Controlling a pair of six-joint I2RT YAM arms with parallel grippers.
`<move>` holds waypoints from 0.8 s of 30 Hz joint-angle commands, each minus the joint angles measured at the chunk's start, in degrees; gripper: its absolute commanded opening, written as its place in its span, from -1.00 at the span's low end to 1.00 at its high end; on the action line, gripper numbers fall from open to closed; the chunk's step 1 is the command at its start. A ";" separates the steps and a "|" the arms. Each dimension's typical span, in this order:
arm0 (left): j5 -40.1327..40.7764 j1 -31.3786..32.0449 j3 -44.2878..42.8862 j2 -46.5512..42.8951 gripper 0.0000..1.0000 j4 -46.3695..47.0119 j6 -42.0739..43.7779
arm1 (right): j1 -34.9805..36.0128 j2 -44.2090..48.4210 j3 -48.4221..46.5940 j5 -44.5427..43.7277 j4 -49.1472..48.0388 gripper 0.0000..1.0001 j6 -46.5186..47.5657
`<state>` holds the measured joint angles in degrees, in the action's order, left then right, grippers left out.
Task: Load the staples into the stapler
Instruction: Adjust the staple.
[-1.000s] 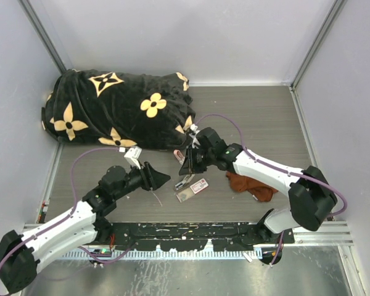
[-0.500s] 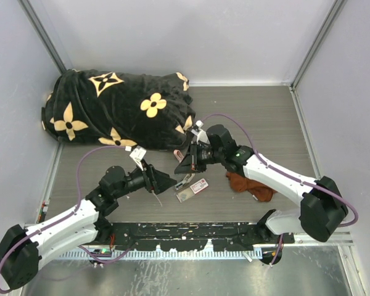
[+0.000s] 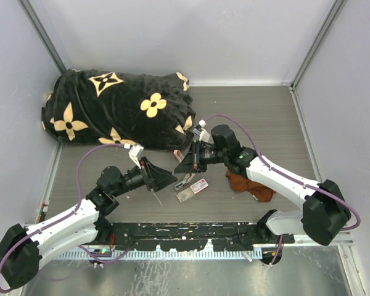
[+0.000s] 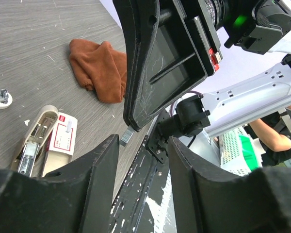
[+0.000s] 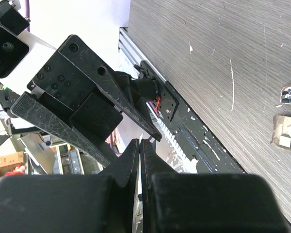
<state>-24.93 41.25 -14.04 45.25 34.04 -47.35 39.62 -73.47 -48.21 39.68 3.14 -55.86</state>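
Note:
The stapler [image 3: 184, 182] lies open on the table, pale with a metal inner part, also in the left wrist view [image 4: 35, 141]. Beside it lies the white box [image 3: 195, 189] with a red label [image 4: 63, 140]. My right gripper [image 3: 179, 168] hovers well above them, shut on a short silvery strip of staples [image 4: 127, 136]; a thin sliver of it shows between the shut jaws of the right gripper [image 5: 140, 141]. My left gripper [image 3: 171, 179] faces it from the left, tips nearly meeting. The left gripper's [image 4: 141, 145] jaws stand apart with nothing between them.
A rust-brown cloth [image 3: 250, 185] lies right of the box. A black blanket with gold flowers [image 3: 111, 108] fills the back left. A small white and metal piece [image 3: 179, 155] lies behind the stapler. Grey walls close three sides.
My left gripper has slid right, closing on the right gripper's tip. The right gripper has stayed over the stapler, shut on the strip, while its arm shifted slightly right.

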 commanded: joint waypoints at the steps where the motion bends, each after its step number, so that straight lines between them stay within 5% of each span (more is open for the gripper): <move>1: -1.51 0.21 -2.39 -0.82 -0.10 4.06 -0.54 | -0.46 1.84 -0.07 1.79 -4.05 -0.99 -1.59; 24: -0.65 0.14 -2.31 0.87 -0.83 3.84 -1.68 | -0.98 1.04 2.18 1.85 -5.60 -0.99 -2.17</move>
<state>-24.38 41.15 -14.04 46.44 33.10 -48.05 38.76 -73.47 -46.61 42.57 0.45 -58.48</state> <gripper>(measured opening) 0.115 0.074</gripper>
